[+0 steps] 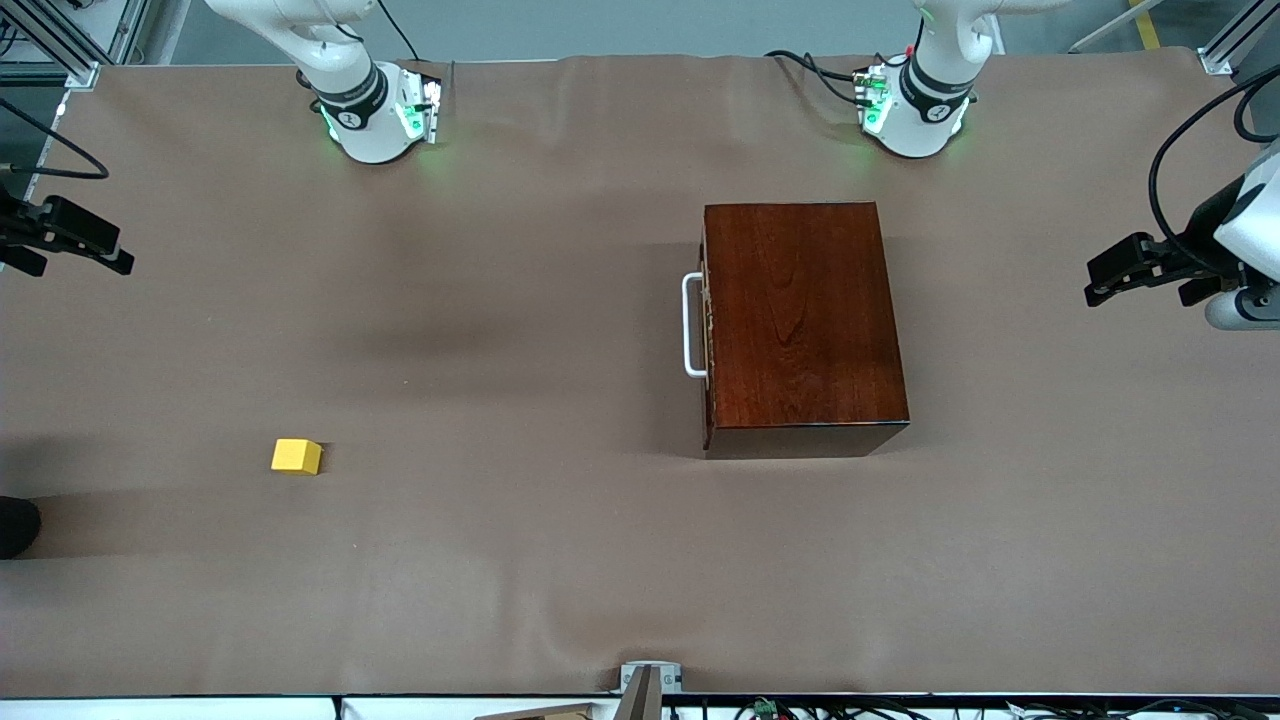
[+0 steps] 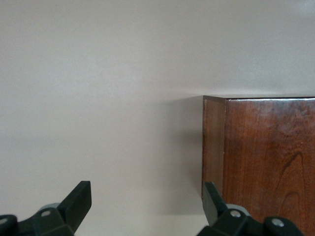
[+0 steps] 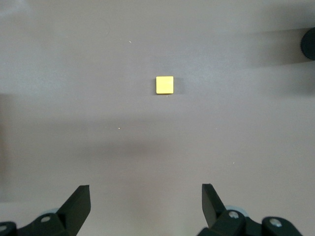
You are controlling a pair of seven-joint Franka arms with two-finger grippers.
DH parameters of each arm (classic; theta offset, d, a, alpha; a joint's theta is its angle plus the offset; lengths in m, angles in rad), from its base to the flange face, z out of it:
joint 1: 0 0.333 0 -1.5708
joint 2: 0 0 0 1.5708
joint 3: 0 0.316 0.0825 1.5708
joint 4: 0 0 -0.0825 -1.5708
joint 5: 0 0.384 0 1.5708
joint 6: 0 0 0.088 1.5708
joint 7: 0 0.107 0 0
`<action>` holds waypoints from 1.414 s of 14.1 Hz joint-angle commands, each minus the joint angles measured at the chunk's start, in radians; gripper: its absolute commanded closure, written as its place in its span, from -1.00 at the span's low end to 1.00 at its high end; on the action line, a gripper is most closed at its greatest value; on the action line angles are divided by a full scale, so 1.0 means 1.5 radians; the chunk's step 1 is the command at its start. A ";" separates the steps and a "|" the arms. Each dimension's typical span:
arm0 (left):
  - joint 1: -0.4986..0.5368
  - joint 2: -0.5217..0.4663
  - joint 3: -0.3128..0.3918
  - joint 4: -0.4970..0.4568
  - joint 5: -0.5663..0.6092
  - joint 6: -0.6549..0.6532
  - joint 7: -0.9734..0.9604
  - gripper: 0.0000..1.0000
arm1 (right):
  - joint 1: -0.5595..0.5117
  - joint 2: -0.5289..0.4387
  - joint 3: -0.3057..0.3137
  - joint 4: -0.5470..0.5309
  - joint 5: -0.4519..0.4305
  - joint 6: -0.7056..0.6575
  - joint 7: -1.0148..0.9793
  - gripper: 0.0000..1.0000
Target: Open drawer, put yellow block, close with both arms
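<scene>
I see the brown table (image 1: pixel 560 560) with the wooden box (image 1: pixel 805 325) at about two o'clock from its centre, toward the left arm's end. Its drawer (image 1: pixel 707 330) is shut, white handle (image 1: pixel 690 325) facing nine o'clock. My left gripper (image 1: pixel 1100 285) hangs over the table's edge, jaws spread wide. My right gripper (image 1: pixel 120 255) hangs likewise, jaws wide and empty. The yellow block (image 1: pixel 297 456) lies at eight o'clock, well apart from the box.

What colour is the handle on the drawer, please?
White; the handle shows best in the front view, against the brown table top.
</scene>
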 commanded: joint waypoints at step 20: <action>-0.045 0.018 -0.093 0.009 -0.024 0.043 -0.086 -1.00 | -0.010 0.004 0.008 0.012 -0.004 -0.004 0.006 -1.00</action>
